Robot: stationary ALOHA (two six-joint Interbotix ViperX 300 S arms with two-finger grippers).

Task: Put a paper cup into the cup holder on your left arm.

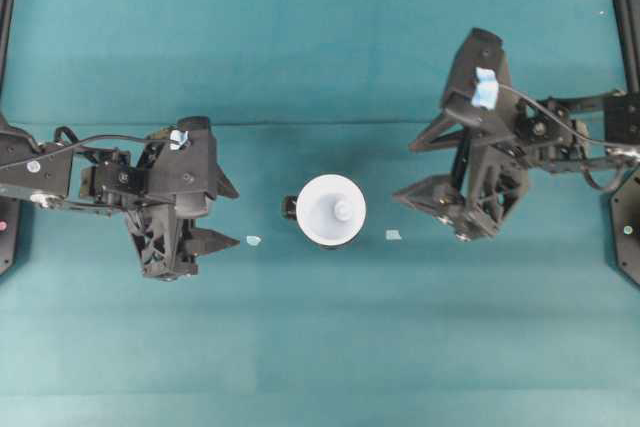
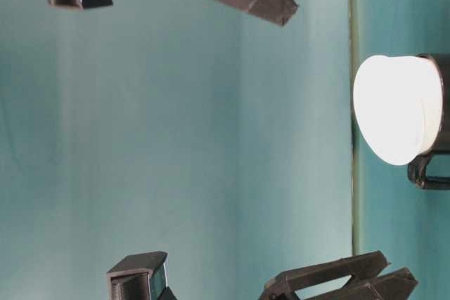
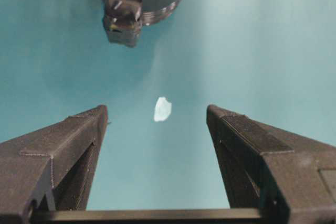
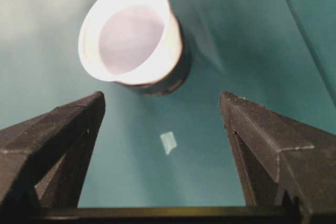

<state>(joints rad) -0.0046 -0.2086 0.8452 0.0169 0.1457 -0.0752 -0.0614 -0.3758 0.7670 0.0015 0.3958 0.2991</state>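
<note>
Paper cup (image 1: 331, 209): it sits mouth-up inside the cup holder (image 4: 176, 80) at the middle of the teal table (image 1: 320, 347), between the two arms; its white rim flares out above the black wall.
Cup holder: a glossy black cylinder, upright, with its side knob (image 3: 123, 17) pointing toward the left arm's side.
Left gripper (image 1: 212, 213): jaws apart and empty, aimed at the holder from a little way off, touching nothing.
Right gripper (image 1: 432, 209): jaws spread wide, empty, and clear of the cup.
Scraps: a small pale scrap (image 1: 253, 241) lies left of the holder, and another pale scrap (image 1: 393, 235) lies to its right, both loose on the table.
Handling, cup: it is probably very light and thin-walled, so a hard pinch would likely crease or oval it; the rolled rim looks like the stiffest part.
Handling, holder: it appears rigid and heavier, and its gloss may make it slippery.
Where to hold: a gentle grip across the cup's exposed upper wall, just under the rim, seems best; the holder's body would suit a wide grasp, avoiding the knob.
Task state: the cup appears seated already.
</note>
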